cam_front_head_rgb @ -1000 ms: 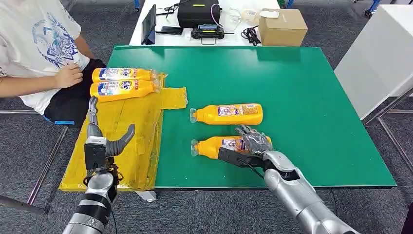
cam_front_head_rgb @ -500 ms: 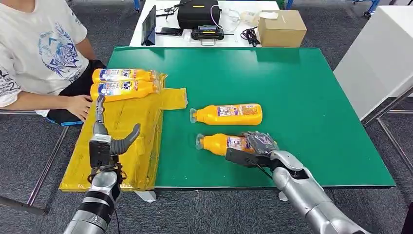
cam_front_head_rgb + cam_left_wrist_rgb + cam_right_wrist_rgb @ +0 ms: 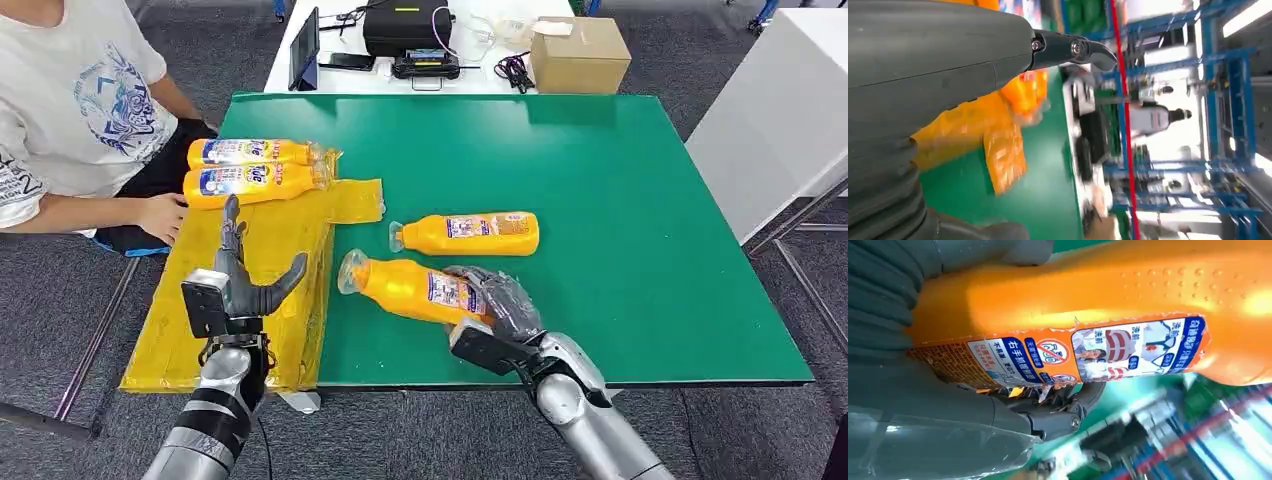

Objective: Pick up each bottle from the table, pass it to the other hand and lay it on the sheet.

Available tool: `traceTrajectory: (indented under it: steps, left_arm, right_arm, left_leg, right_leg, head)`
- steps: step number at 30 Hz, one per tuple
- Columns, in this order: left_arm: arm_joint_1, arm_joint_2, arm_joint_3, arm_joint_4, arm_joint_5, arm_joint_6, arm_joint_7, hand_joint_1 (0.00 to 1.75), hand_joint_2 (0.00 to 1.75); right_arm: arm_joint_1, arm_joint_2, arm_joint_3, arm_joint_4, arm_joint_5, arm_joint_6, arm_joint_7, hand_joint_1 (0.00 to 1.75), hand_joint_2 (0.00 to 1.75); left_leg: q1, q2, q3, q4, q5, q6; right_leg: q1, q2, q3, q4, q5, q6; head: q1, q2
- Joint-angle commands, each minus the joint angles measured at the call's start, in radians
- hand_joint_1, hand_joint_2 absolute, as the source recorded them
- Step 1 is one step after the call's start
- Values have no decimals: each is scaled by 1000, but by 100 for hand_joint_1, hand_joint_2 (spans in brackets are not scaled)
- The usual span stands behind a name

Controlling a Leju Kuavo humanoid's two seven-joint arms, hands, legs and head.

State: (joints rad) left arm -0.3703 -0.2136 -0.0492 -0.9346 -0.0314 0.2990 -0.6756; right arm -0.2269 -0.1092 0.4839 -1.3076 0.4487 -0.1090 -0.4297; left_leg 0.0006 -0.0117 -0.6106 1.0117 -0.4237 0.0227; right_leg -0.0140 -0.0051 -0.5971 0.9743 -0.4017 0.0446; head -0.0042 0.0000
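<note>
a: how far along was it?

b: about halfway, i'd judge. two bottles (image 3: 250, 170) lay side by side at the far end of the yellow sheet (image 3: 270, 265), which hung over the left edge of the green surface (image 3: 620, 200). two more were not yet on it.

a: where were those?

b: one, the far bottle (image 3: 468, 234), lay on its side on the surface, right of the sheet, untouched. the held bottle (image 3: 415, 289) was in the right hand (image 3: 497, 305), fingers clamped round its base end, its cap end tilted up and pointing left toward the sheet. the right wrist view showed the fingers wrapped under its label.

a: and the left hand?

b: the left hand (image 3: 238, 285) was over the near part of the sheet, fingers apart and thumb spread, holding nothing, palm turned toward the bottle.

a: so the handover?

b: not yet made; the two hands were apart. left to do, as i judged it: pass this bottle across, lay it on the sheet, then the same for the far one.

a: anyone near?

b: a person (image 3: 75, 110) sat at the far left, a hand resting by the sheet's edge.
</note>
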Motion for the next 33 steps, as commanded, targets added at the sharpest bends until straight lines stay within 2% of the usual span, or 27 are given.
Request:
traceTrajectory:
  steps: [1,4,14,19,24,26,28,33]
  left_arm:
    - [-9,-36,40,58,127,-232,115,0,175]
    - [0,-27,11,25,144,-263,125,0,175]
    - [1,-19,5,-4,132,-240,112,0,175]
    - [16,-20,-17,-50,183,-317,163,0,175]
    - [66,-22,-115,-115,201,-414,199,0,175]
    - [80,-21,-148,-133,203,-434,211,0,175]
    - [82,-16,-184,-137,187,-441,216,0,175]
    - [59,-27,-206,-70,199,-462,239,0,175]
  right_arm:
    - [48,173,-205,-192,-41,-125,-74,175,175]
    - [73,189,-237,-209,-33,-174,-88,175,175]
    - [85,191,-241,-181,-26,-180,-94,175,175]
    - [108,234,-250,-82,-14,-208,-112,175,175]
    - [116,288,-248,39,-36,-219,-153,175,175]
    - [109,299,-225,83,-21,-217,-160,175,175]
    - [91,322,-198,142,-11,-214,-164,175,175]
    - [27,380,-123,287,33,-278,-183,175,175]
  left_leg:
    - [0,3,3,1,-3,-2]
    - [0,0,3,0,-2,-2]
    - [0,2,3,0,-2,-1]
    - [0,1,2,-1,-1,-1]
    - [0,2,4,-1,-2,-1]
    - [1,3,8,-1,-4,-2]
    - [0,3,2,-1,-1,-1]
    - [0,4,3,-1,-2,-1]
  right_leg:
    - [0,2,1,2,-2,-2]
    - [0,-1,2,0,-2,-2]
    - [1,1,2,0,-1,-2]
    - [1,0,2,-1,-1,-1]
    - [1,1,3,-1,-1,-1]
    - [1,2,7,-2,-2,-3]
    - [0,2,1,-1,0,-1]
    - [1,3,1,-1,0,-2]
  head:
    - [-1,0]
    - [-1,0]
    - [-1,0]
    - [-1,0]
    - [-1,0]
    - [-1,0]
    - [-1,0]
    - [-1,0]
